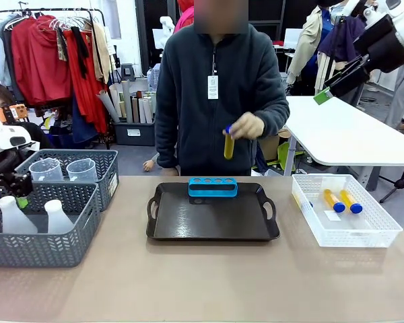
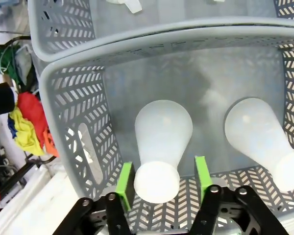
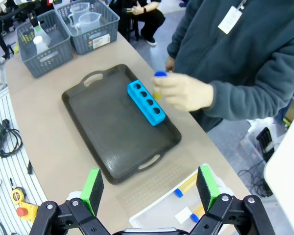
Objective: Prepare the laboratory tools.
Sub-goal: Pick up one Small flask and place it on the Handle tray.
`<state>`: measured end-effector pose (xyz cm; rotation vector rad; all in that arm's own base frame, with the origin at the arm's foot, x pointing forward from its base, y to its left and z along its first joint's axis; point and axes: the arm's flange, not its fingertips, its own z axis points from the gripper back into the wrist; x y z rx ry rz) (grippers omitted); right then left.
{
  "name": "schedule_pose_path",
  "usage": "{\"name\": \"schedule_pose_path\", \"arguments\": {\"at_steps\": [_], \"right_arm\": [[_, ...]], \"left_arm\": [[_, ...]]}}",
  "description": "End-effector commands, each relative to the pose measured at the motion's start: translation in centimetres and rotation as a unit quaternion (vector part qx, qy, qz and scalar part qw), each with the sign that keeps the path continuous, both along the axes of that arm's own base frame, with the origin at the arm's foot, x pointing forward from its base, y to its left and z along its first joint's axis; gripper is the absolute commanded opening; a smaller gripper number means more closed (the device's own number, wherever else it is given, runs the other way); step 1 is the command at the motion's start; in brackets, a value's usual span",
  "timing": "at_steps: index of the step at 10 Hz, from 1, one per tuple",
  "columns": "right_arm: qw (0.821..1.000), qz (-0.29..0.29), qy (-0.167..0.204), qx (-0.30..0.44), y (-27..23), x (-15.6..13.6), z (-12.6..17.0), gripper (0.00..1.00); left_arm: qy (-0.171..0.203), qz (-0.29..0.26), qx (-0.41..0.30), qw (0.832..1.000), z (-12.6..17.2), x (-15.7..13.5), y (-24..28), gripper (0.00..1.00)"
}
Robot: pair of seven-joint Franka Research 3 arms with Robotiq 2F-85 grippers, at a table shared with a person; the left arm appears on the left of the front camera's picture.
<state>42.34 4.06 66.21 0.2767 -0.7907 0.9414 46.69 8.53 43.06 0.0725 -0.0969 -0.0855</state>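
No readable text or numbers anywhere. White tag (image 1: 213, 87) on the person's chest: print too small to make out. White sticker (image 1: 112, 184) on the far grey basket (image 1: 106, 158): blurred, illegible. Small white label (image 1: 332, 216) inside the white basket (image 1: 363, 237): no legible marks.

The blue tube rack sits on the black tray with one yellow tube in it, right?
No. The blue plastic tube rack sits on the black handled tray empty; the front view shows the yellow blue-capped tube in the person's hand.
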Motion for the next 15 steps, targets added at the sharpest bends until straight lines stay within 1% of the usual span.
{"name": "schedule_pose_path", "arguments": {"at_steps": [1,5,6,7,9,10,12,13,15], "right_arm": [[1.000,0.001,-0.001,0.001,-0.1,0.0,0.0,1.00],[1.000,0.001,-0.001,0.001,-0.1,0.0,0.0,1.00],[1.000,0.001,-0.001,0.001,-0.1,0.0,0.0,1.00],[1.000,0.001,-0.001,0.001,-0.1,0.0,0.0,1.00],[1.000,0.001,-0.001,0.001,-0.1,0.0,0.0,1.00],[1.000,0.001,-0.001,0.001,-0.1,0.0,0.0,1.00],[1.000,0.001,-0.001,0.001,-0.1,0.0,0.0,1.00],[1.000,0.001,-0.001,0.001,-0.1,0.0,0.0,1.00],[1.000,0.001,-0.001,0.001,-0.1,0.0,0.0,1.00]], "left_arm": [[-0.006,0.008,0.009,1.000,0.1,0.0,0.4,0.01],[-0.005,0.013,0.011,1.000,0.4,-0.1,0.6,0.00],[-0.005,0.011,0.008,1.000,0.8,-0.1,0.7,0.00],[-0.009,0.005,0.005,1.000,2.1,-0.3,0.5,0.00],[-0.012,-0.017,-0.008,1.000,6.1,-1.0,-0.2,0.00],[-0.017,-0.029,-0.008,0.999,8.8,-1.4,-0.6,0.00],[-0.030,-0.051,0.032,0.998,15.0,-2.4,-2.2,0.00],[-0.045,-0.070,0.035,0.996,18.1,-2.7,-3.0,0.00],[-0.063,-0.101,0.027,0.992,24.2,-3.3,-4.6,0.00]]}}
